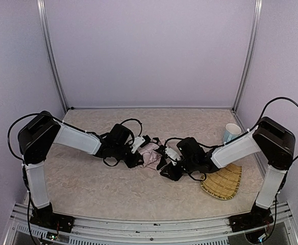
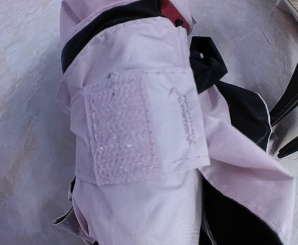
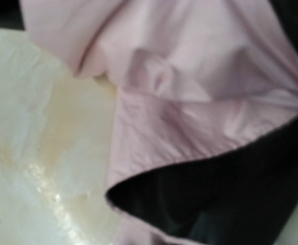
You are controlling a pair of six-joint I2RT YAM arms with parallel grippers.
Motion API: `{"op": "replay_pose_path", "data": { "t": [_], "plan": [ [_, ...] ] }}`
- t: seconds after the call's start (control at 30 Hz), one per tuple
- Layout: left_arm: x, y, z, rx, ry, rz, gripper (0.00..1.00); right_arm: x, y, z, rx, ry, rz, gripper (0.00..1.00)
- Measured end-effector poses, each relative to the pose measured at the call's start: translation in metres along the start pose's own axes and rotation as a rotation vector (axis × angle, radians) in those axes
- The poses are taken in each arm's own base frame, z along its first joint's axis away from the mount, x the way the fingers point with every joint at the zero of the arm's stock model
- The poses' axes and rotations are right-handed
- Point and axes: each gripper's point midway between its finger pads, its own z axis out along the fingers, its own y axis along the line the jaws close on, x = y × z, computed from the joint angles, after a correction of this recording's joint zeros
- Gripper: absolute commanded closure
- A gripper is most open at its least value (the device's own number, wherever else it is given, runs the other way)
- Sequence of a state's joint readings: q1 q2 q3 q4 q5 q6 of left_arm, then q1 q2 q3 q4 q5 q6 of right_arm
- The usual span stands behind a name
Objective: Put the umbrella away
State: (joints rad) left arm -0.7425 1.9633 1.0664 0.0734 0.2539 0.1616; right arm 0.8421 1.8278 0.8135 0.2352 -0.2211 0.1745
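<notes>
The woven straw tray (image 1: 223,185) lay on the counter (image 1: 113,189), to the right of the umbrella (image 1: 151,154) and nearer the arm bases, well apart from it.

The umbrella lay collapsed and loosely bundled on the counter, between the two hands. The left hand (image 1: 140,152) met the umbrella's left side. The right hand (image 1: 165,159) met its right side. In the top view the dark fingers of both hands merged with the umbrella's black folds. The right hand was partly open. It could not be told whether the left hand was spread, pressed together, or pinching the fabric.

The left wrist view was filled by the umbrella at close range. Pale pink fabric was wrapped round the bundle. A closure strap (image 2: 139,127) lay across that fabric, with its rough fastening patch (image 2: 121,130) facing the camera. The black lining (image 2: 241,107) showed at the folds on the side away from the left hand. A small red part (image 2: 172,11) showed at the top end of the bundle. Two slim black bars (image 2: 292,102) stood apart from each other just beside the umbrella's far edge. What they belonged to could not be told.

The right wrist view showed a loose pink fold (image 3: 190,92) hanging over the counter, with black lining beneath it. No fingers appeared in that view.

A pale cup (image 1: 232,131) stood upright to the right of the umbrella and farther back, well apart from it.
</notes>
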Motion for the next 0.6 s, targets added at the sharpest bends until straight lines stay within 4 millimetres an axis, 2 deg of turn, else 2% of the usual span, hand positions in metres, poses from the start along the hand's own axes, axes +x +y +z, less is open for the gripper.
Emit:
{"op": "replay_pose_path", "data": {
  "t": [0.37, 0.6],
  "plan": [
    [0.000, -0.002, 0.000, 0.001, 0.002, 0.004, 1.00, -0.002, 0.015, 0.006, 0.044, 0.013, -0.031, 0.66],
    [-0.001, -0.002, 0.000, 0.003, 0.005, 0.005, 1.00, -0.010, 0.012, 0.013, 0.096, 0.011, 0.011, 0.59]
  ]
}}
